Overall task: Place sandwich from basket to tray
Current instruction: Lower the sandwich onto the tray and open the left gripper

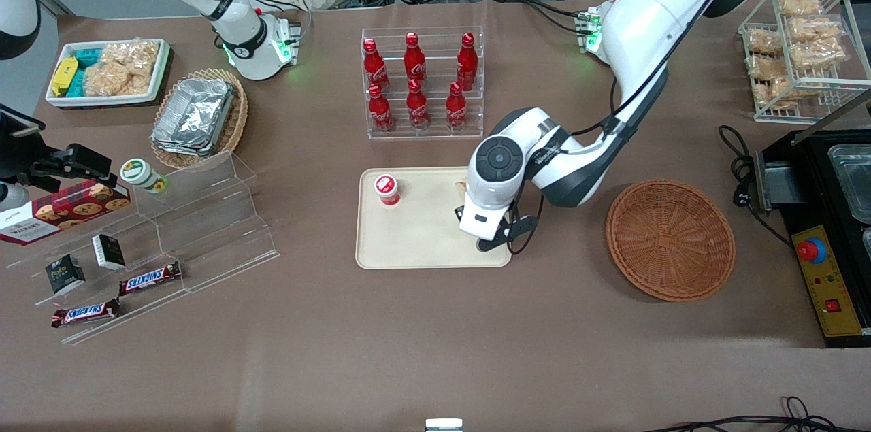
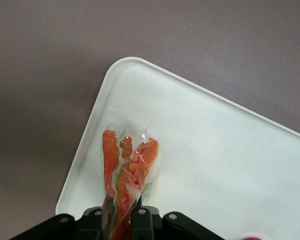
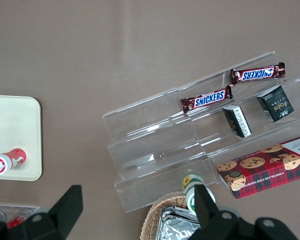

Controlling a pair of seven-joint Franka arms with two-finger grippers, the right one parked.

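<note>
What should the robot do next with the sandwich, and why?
Probably lower a little and let go. The gripper is shut on the sandwich, which hangs over the tray near one corner. The basket is already empty, so only the release seems left. A red-capped cup stands elsewhere on the tray, apart from the drop spot.

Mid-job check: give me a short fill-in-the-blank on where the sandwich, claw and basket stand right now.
1. The claw is shut on the ____.
2. The sandwich hangs above the ____, near one of its corners.
3. The basket holds ____.
4. On the tray stands a small cup with a ____ lid.

Missing words: sandwich; tray; nothing; red
</note>
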